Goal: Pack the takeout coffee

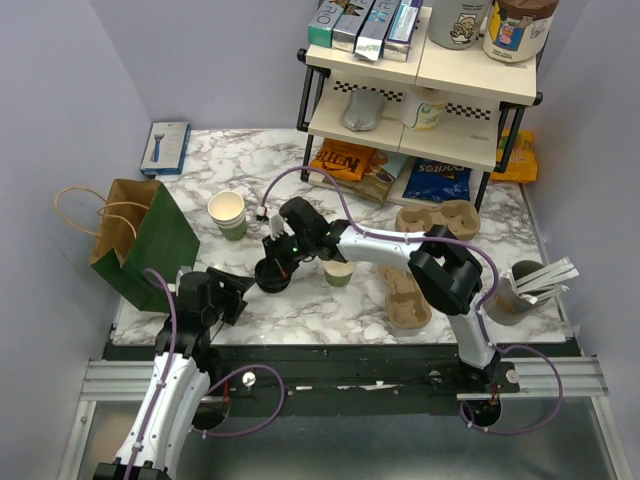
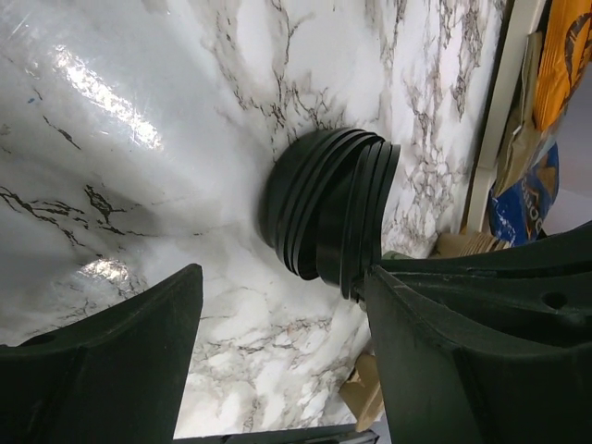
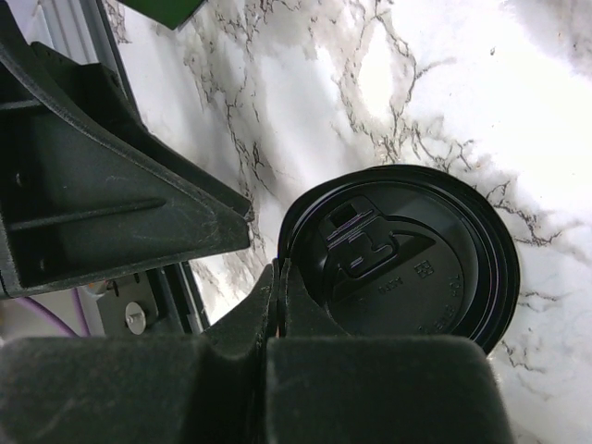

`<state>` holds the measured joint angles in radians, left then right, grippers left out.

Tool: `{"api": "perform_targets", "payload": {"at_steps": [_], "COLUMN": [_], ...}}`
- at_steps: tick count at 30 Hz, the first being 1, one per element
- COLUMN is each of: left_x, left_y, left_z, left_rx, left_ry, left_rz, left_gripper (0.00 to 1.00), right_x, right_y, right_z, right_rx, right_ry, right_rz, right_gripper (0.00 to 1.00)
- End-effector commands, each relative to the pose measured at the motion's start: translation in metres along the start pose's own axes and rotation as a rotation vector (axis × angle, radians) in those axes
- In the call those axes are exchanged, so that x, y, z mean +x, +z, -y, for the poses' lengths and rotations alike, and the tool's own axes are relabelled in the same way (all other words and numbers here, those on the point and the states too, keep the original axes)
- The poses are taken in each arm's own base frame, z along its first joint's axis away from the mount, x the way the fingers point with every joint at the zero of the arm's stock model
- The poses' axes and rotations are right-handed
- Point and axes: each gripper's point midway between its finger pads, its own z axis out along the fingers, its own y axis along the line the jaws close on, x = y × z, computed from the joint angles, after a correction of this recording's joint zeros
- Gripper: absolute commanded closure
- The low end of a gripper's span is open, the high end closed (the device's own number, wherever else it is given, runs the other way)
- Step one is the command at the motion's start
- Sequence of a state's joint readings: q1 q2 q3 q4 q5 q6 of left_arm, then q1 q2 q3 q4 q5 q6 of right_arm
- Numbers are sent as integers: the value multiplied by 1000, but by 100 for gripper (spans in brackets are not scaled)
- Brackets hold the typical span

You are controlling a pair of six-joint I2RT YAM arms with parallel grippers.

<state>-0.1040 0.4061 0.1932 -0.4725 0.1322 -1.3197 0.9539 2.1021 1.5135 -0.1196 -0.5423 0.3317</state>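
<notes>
Reaching leftward across the marble table [image 1: 270, 160] in the top view, the right gripper [image 1: 276, 262] meets the lid stack [image 1: 271, 279]. The green cup [image 1: 338, 272] stands just beside the stack, and the left gripper [image 1: 235, 290] is near its other side. In the left wrist view, the left jaws are spread apart and hold nothing, with the lid stack [image 2: 328, 217] lying just beyond them. In the right wrist view, the right fingers [image 3: 231, 342] are clenched on the rim of the top lid [image 3: 407, 268].

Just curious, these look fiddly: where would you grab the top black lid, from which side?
Pinch the top lid by its outer rim from above, one of the jaws inside, one outside. It is tilted up on a nested stack, so a side grab would likely catch several lids.
</notes>
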Motion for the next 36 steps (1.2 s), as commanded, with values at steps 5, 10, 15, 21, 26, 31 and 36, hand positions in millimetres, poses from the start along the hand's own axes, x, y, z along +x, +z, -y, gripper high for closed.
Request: {"api": "perform_targets", "payload": {"at_steps": [5,10,15,21,26,31,36], "left_x": [0,4,5,6,7,7,8], "left_y": [8,10,10,12,10,8,7], "left_z": [5,3,9,7,4,1,-1], "left_rx": [51,50,83,71,50,41,28], "left_ry": [-65,-72,-82,-84,-69,-64,-68], "left_rz": [-3,-22,-29,-34,-40,-35,-40], "left_gripper": [23,23,23,23,23,23,23], "right_x": [16,16,16,15,10,11,11], "right_y": [8,9,9,8,6,6,6], "right_z": [5,4,5,5,7,11,10], "right_rx": [-22,-34,-31,-26,-25,-14,-16], "right_ry": [59,56,51,45,49,64,66], "right_rz": [-40,-42,-43,-38,-27,-27,-28], "right_gripper": [99,99,99,99,99,99,99]}}
